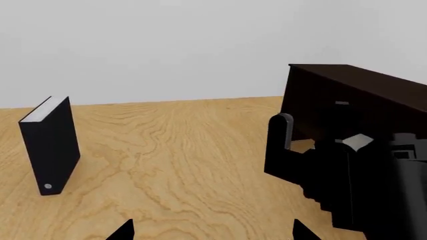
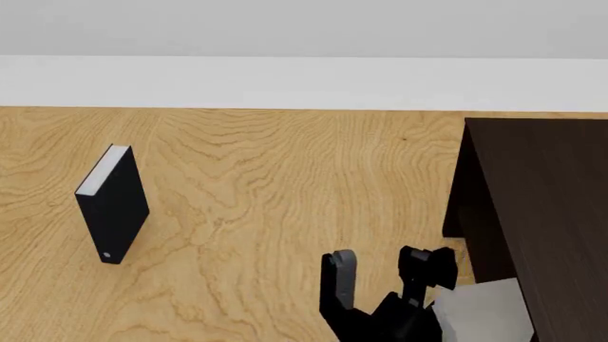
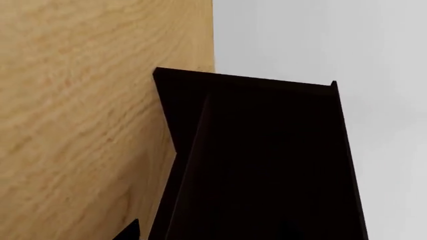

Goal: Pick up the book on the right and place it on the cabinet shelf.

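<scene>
The dark brown cabinet (image 2: 542, 214) stands at the table's right and also shows in the left wrist view (image 1: 353, 95) and the right wrist view (image 3: 267, 160). Its inside is too dark to make out the shelf. A light grey slab (image 2: 485, 310), apparently the book, lies against the cabinet's open side beside my right arm; a corner of it shows in the left wrist view (image 1: 358, 142). I cannot tell whether it rests on the shelf. My right gripper (image 2: 382, 262) is open and empty just left of the cabinet. My left gripper (image 1: 213, 232) is open and empty over bare wood.
A thinner black book (image 2: 114, 206) stands upright at the table's left, also in the left wrist view (image 1: 50, 145). The wooden table (image 2: 285, 178) runs back to a white wall.
</scene>
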Robot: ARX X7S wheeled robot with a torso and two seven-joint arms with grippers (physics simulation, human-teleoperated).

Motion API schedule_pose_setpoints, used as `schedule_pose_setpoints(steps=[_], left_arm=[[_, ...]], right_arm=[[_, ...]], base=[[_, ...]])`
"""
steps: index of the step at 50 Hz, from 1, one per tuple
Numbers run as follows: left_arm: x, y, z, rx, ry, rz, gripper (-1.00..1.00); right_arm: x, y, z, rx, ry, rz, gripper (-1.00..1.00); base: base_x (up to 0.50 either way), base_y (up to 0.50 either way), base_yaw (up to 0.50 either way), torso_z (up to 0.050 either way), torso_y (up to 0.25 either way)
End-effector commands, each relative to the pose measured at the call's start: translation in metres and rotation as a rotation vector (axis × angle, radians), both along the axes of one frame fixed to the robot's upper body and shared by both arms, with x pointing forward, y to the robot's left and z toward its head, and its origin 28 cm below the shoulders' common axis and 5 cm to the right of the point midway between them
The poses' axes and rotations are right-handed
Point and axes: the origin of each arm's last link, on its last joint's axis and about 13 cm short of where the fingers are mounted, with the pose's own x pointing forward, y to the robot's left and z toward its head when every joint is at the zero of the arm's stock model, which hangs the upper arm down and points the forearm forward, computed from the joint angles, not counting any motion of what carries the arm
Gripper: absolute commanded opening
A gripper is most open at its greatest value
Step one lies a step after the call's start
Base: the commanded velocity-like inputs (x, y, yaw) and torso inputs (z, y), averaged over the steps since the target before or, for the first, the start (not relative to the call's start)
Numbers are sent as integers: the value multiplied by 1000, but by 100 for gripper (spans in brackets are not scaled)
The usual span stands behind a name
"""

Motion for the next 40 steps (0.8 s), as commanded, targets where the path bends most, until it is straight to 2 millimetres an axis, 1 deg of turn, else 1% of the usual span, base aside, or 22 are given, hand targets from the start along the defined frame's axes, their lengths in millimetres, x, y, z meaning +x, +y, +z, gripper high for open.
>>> schedule_pose_setpoints(steps=[1,7,9,10,18,20,21,23,24,26,28,29,30,33,36,40], left_arm=[[0,0,0,1,1,2,100],[0,1,0,1,1,3,100],[0,0,-1,1,2,2,100],[0,0,-1,1,1,1,100],[0,0,-1,0,3,0,100],[0,0,-1,1,3,-1,100],[0,0,-1,0,4,-1,100],[0,0,-1,1,3,-1,100],[0,0,-1,2,2,-1,100],[0,0,-2,2,3,0,100],[0,0,-1,2,4,-2,100],[0,0,-1,1,5,-4,100],[0,0,-2,1,5,-4,100],[1,-1,-1,2,4,-6,100],[1,-1,-2,3,4,-6,100],[1,0,-2,3,6,-6,100]], right_arm=[[0,10,1,13,-12,70,100],[-1,15,0,38,1,96,100],[-1,17,-1,74,8,108,100],[-2,18,-1,61,8,114,100],[0,27,1,186,14,143,100],[1,29,3,199,11,147,100],[0,30,4,263,15,153,100],[-1,31,7,254,11,158,100],[-1,32,8,297,11,161,100],[-2,33,13,303,3,164,100],[-3,34,17,356,-4,166,100],[-3,34,19,347,-1,165,100],[-4,35,21,396,8,169,100],[-5,35,23,428,14,161,100],[-5,37,24,506,29,154,100],[-6,37,24,531,45,143,100]], base=[[0,0,0,0,0],[0,0,0,0,0],[0,0,0,0,0],[0,0,0,0,0],[0,0,0,0,0],[0,0,0,0,0],[0,0,0,0,0],[0,0,0,0,0],[0,0,0,0,0],[0,0,0,0,0],[0,0,0,0,0],[0,0,0,0,0],[0,0,0,0,0],[0,0,0,0,0],[0,0,0,0,0],[0,0,0,0,0]])
